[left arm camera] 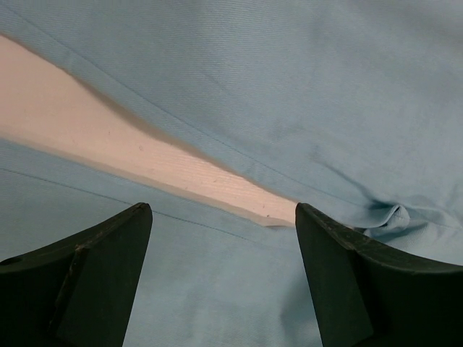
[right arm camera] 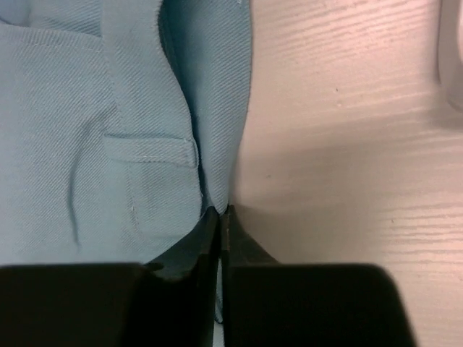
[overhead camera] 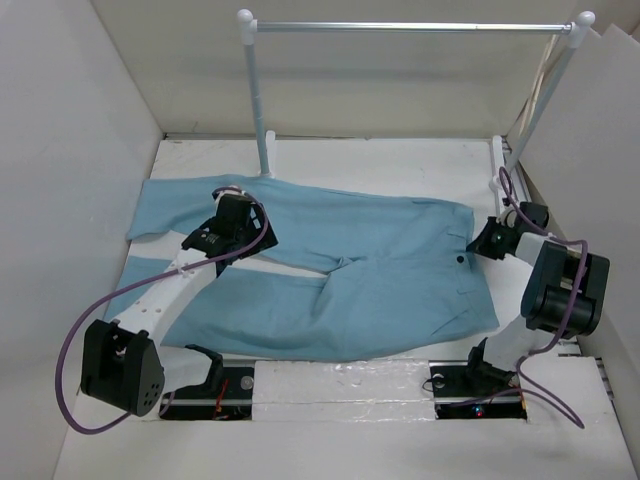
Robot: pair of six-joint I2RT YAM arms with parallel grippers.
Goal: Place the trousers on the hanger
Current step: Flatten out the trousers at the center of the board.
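The light blue trousers [overhead camera: 380, 270] lie flat on the white table, waist to the right and the two legs running left. My left gripper [overhead camera: 262, 238] hovers open over the legs. In the left wrist view it [left arm camera: 221, 217] is empty, above the strip of table between the two legs [left arm camera: 217, 289]. My right gripper [overhead camera: 482, 243] is at the waist edge. In the right wrist view it [right arm camera: 221, 211] is shut on the edge of the waistband [right arm camera: 217, 144]. A thin cream-beige piece [overhead camera: 541, 82] shows behind the rail's right post and may be the hanger; its shape is mostly hidden.
A silver rail [overhead camera: 410, 27] on white posts spans the back of the table. White walls close in on the left [overhead camera: 60, 200] and the right [overhead camera: 590, 150]. Purple cables loop from both arms.
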